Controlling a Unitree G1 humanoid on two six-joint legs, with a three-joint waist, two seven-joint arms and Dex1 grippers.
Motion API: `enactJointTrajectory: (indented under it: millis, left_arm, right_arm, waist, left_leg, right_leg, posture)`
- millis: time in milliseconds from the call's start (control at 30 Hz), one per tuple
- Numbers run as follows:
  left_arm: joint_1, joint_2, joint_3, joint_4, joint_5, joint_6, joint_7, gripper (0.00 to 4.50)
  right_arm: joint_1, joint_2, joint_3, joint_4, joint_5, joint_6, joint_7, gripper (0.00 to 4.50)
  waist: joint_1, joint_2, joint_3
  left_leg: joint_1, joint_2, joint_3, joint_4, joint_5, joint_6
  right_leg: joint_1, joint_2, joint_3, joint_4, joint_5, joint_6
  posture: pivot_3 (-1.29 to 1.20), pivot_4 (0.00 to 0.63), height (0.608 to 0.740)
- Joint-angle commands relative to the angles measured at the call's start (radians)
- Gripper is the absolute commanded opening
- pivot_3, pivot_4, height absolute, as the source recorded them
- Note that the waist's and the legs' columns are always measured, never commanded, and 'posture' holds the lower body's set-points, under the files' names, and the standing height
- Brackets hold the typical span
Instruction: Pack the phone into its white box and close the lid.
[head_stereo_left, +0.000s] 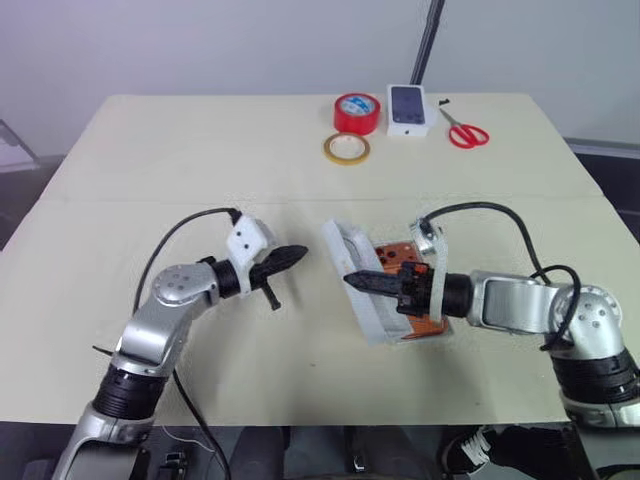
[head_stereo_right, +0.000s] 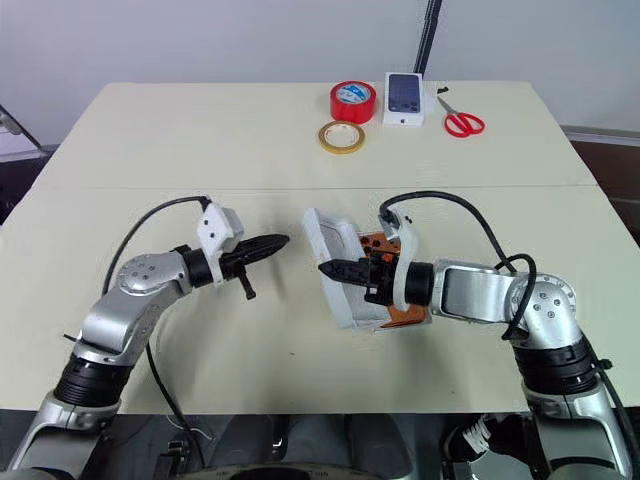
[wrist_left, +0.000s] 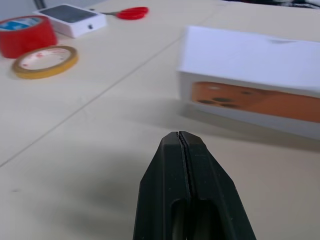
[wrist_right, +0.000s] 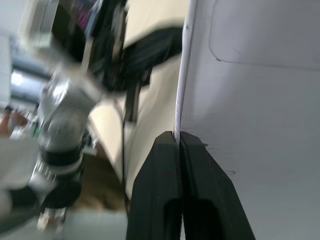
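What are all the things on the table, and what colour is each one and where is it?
phone: 1, copper-orange, mid-table, under the raised white lid.
white box: 1, white, mid-table in front of the right arm, one part tilted up over the phone.
red tape roll: 1, red with blue label, far side of the table.
yellowish tape roll: 1, pale yellow, just nearer than the red roll.
small white box: 1, white with a dark phone pictured on it, far side, right of the red roll.
scissors: 1, red handles, far right.
table: 1, cream.
left gripper: black fingers, shut, holding nothing, left of the white box.
right gripper: black fingers, pinching the white lid's edge.
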Motion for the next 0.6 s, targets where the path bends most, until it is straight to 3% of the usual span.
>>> enactJointTrajectory:
  millis: [33,100,200,367,467,600]
  left_arm:
    - [-0.043,-0.031,-0.061,-0.008,0.024,-0.013,-0.017,0.00]
    - [-0.067,-0.062,-0.098,0.024,0.047,-0.022,-0.017,0.00]
    - [-0.100,-0.113,-0.141,0.077,0.073,-0.025,-0.012,0.00]
    - [-0.106,-0.142,-0.114,0.076,0.046,-0.025,-0.019,0.00]
    - [-0.105,-0.138,-0.042,0.053,-0.008,0.008,-0.005,0.00]
    - [-0.077,-0.064,0.046,0.040,-0.017,0.006,-0.009,0.00]
  right_arm:
    - [-0.051,0.030,-0.066,0.027,0.015,-0.014,-0.058,1.89]
    - [-0.067,0.031,-0.071,0.029,0.015,-0.009,-0.083,3.06]
    - [-0.086,-0.035,-0.066,0.017,0.015,0.020,-0.075,4.39]
    - [-0.130,-0.232,-0.025,-0.009,0.015,0.052,-0.090,4.39]
    - [-0.183,-0.314,0.004,-0.073,-0.098,0.093,-0.020,4.39]
    - [-0.233,-0.350,0.066,-0.151,-0.288,0.143,0.096,4.39]
  waist:
    - [0.004,0.000,0.000]
    - [0.005,0.000,0.000]
    - [0.005,0.000,0.000]
    - [0.002,0.001,0.000]
    - [-0.003,0.001,0.000]
    - [0.000,0.001,0.000]
  left_leg:
    - [0.000,0.000,0.000,0.000,0.000,0.000]
    - [0.000,-0.001,0.000,0.000,0.000,0.000]
    - [0.000,-0.001,0.000,0.000,0.000,0.000]
    - [-0.001,0.000,0.000,-0.001,0.000,0.000]
    - [-0.001,0.001,0.001,-0.001,0.000,0.000]
    - [-0.001,0.002,0.000,-0.002,0.000,0.000]
  right_leg:
    - [0.000,0.000,0.000,0.000,0.000,0.000]
    - [0.000,0.000,0.000,0.000,0.000,0.000]
    - [0.000,0.000,0.000,0.000,0.000,0.000]
    - [-0.001,0.000,0.001,-0.001,0.000,0.000]
    - [-0.002,0.000,0.002,0.000,0.000,0.000]
    - [-0.003,0.002,0.002,0.000,0.000,0.000]
  posture:
    - [0.00,0.150,0.740]
    - [0.00,0.150,0.740]
    - [0.00,0.150,0.740]
    - [0.00,0.150,0.740]
    - [0.00,0.150,0.740]
    - [0.00,0.150,0.740]
